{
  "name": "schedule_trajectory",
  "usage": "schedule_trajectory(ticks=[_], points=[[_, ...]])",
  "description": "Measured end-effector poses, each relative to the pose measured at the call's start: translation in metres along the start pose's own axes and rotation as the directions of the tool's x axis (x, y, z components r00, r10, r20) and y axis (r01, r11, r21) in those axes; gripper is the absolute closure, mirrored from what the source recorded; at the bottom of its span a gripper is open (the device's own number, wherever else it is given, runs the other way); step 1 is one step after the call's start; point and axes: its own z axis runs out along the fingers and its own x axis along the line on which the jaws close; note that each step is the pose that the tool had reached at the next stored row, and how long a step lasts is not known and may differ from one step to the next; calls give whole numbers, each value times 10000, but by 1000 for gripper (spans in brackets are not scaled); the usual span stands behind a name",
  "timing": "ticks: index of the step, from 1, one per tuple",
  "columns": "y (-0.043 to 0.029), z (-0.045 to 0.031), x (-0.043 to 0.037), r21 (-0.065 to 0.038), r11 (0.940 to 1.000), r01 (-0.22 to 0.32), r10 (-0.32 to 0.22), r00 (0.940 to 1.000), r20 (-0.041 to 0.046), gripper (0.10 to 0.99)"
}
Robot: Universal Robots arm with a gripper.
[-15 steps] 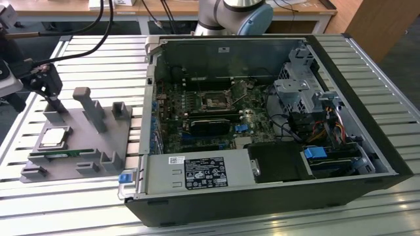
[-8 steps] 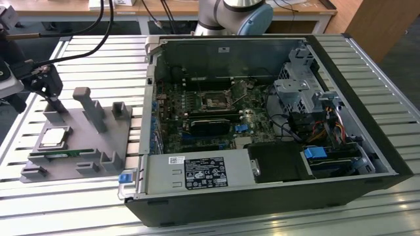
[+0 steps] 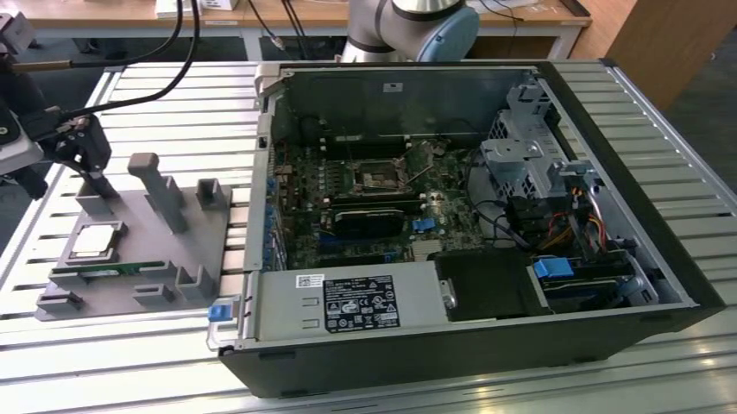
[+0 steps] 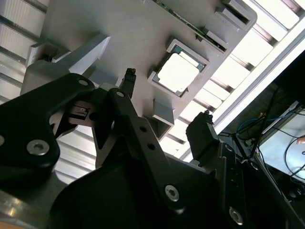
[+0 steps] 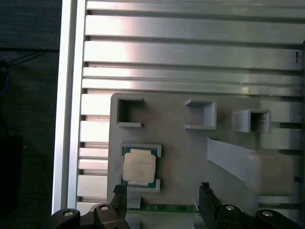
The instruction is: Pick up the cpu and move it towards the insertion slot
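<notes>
The cpu [image 3: 95,241] is a silver square chip lying in a raised frame on the grey fixture plate [image 3: 127,297], at the exterior view's left. Both wrist views show it as well, cpu [image 4: 178,71] and cpu [image 5: 139,168]. My gripper [image 3: 86,168] hangs above the far part of that plate, apart from the chip. It is open, gripper [image 4: 167,102], gripper [image 5: 162,193], with nothing between its black fingers [image 5: 205,193]. The insertion slot [image 3: 378,178] is a dark square socket with a metal frame on the motherboard inside the open computer case.
A green memory stick [image 3: 110,272] lies on the plate beside the cpu. Grey posts [image 3: 161,190] and small open brackets [image 5: 204,114] stand up from the plate. The computer case [image 3: 461,345] has tall walls, cables and a drive cage [image 3: 519,164]. Everything rests on a slatted aluminium table [image 3: 173,103].
</notes>
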Motion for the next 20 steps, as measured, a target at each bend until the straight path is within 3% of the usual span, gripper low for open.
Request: schedule_trajectory(ticks=[20], points=[[-2, 53, 0, 0, 10000, 0, 0, 10000, 1, 380]])
